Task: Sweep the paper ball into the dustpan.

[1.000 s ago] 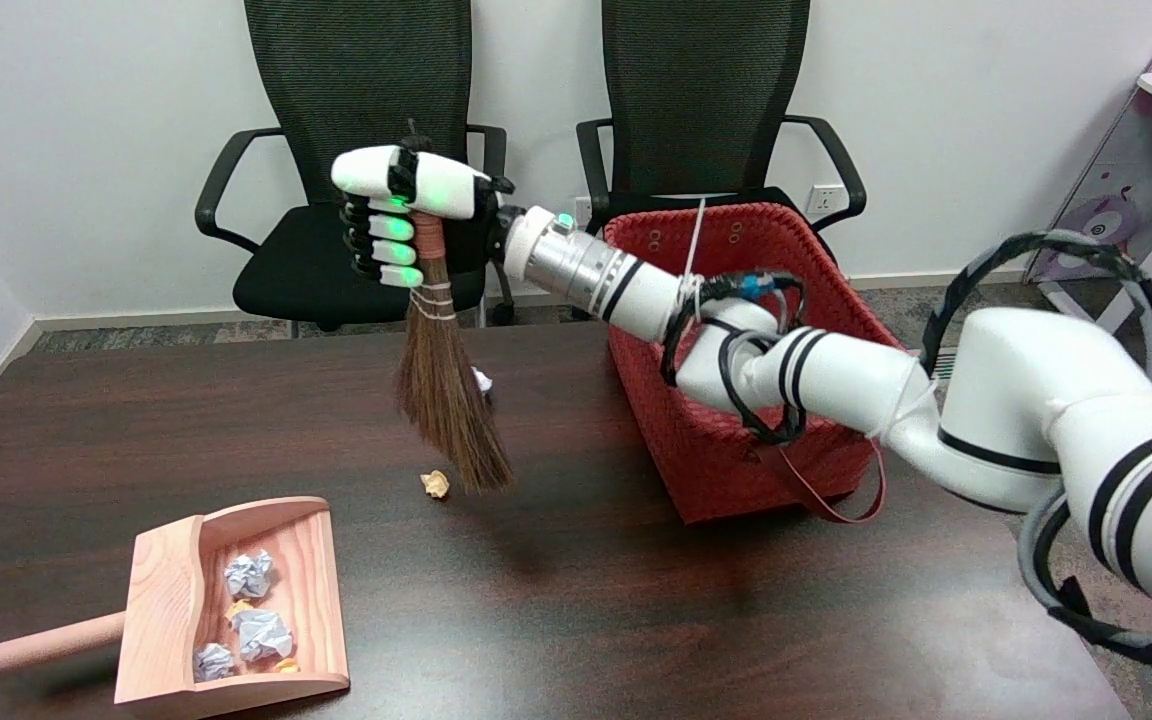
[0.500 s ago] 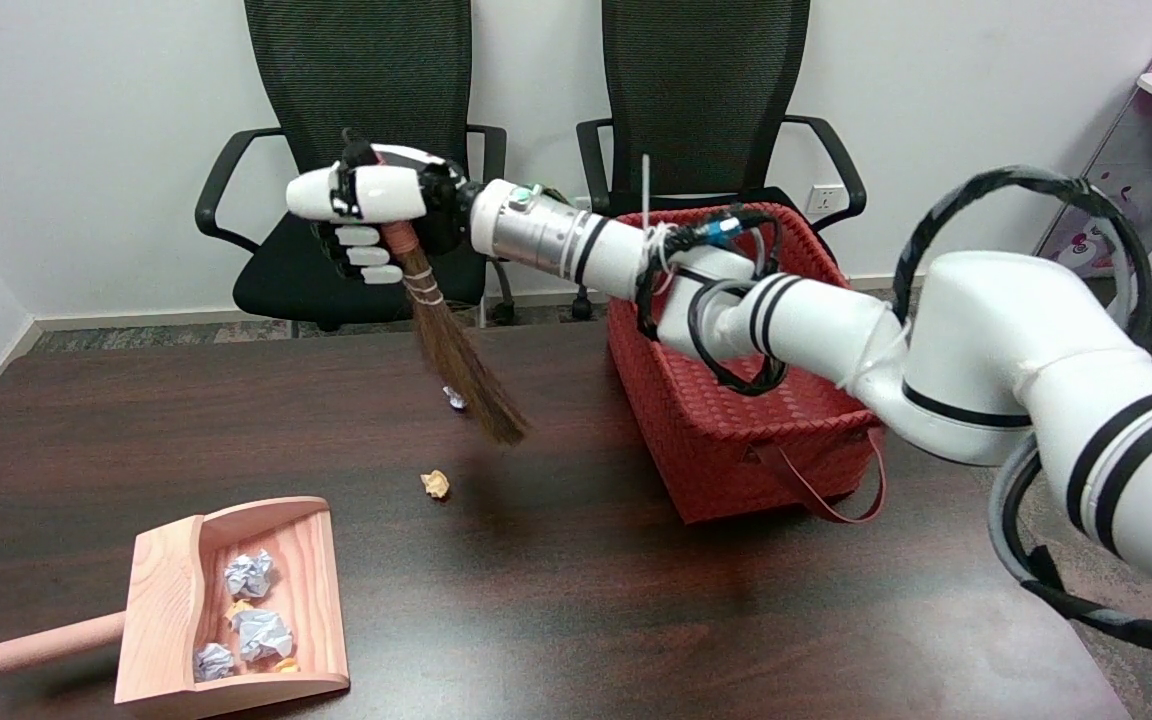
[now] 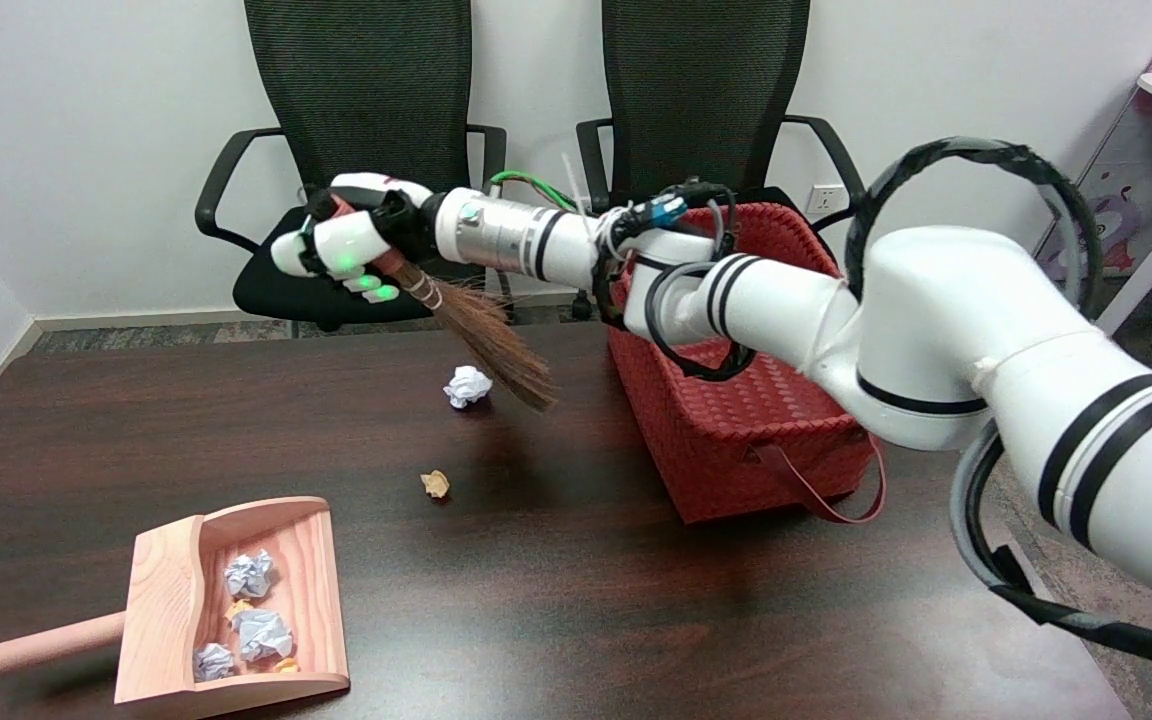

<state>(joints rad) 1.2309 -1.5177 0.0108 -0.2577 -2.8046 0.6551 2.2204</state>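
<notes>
Broom (image 3: 491,340) now more slanted, two balls (image 3: 467,385) loose

The dark wooden worktop (image 3: 576,620) fills the lower frame. At its lower left lies the pale wooden dustpan (image 3: 171,600), handle pointing to the left edge, with several crumpled paper balls (image 3: 258,632) inside it. Up and right of the dustpan, near the frame's centre, sits a small tan paper scrap (image 3: 435,484); above that lies the white crumpled paper ball (image 3: 467,385). Just right of this ball hangs the tip of the brown bristle hand broom (image 3: 496,340), slanting up-left into the right hand (image 3: 356,245), which grips it at upper centre-left. The red woven basket (image 3: 736,420) stands right of centre, behind the arm. Two black mesh office chairs (image 3: 356,120) stand beyond the worktop's far edge.
</notes>
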